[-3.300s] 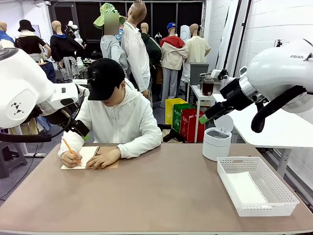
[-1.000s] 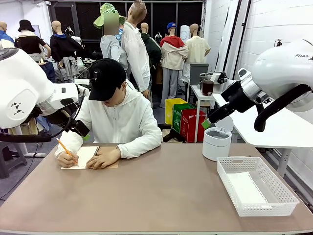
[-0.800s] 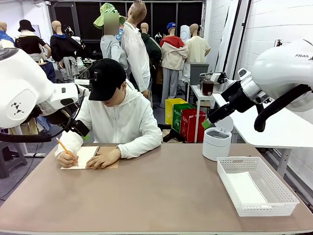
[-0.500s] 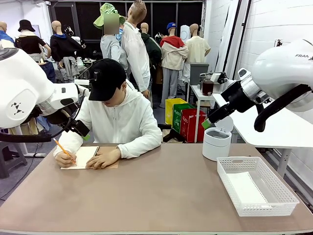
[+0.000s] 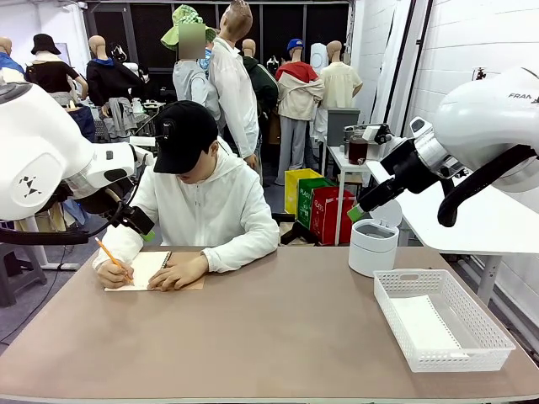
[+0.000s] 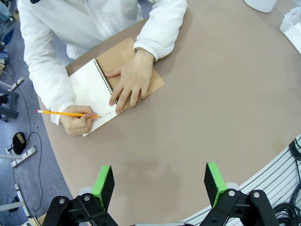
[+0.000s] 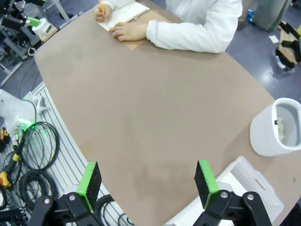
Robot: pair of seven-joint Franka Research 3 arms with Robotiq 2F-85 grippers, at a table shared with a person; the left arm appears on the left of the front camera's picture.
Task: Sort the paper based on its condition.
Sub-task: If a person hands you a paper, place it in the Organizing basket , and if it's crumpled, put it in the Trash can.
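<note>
- left pincer (image 6: 159, 182) spread wide, holding nothing, above the desk (image 6: 197, 103); right pincer (image 7: 147, 180) likewise wide and empty
- a sheet of paper (image 5: 424, 324) lies in the white basket (image 5: 459, 359) at 4 o'clock of the front view
- at 8 o'clock a person's hand (image 5: 112, 273) holds a pencil (image 5: 107, 251) on a notebook (image 5: 147, 265)

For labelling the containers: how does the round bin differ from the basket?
The bin is round with smooth solid walls; the basket is rectangular with perforated walls. The bin stands taller and farther from the robot; the basket is low, wide and nearer. Both are white and open on top.
</note>
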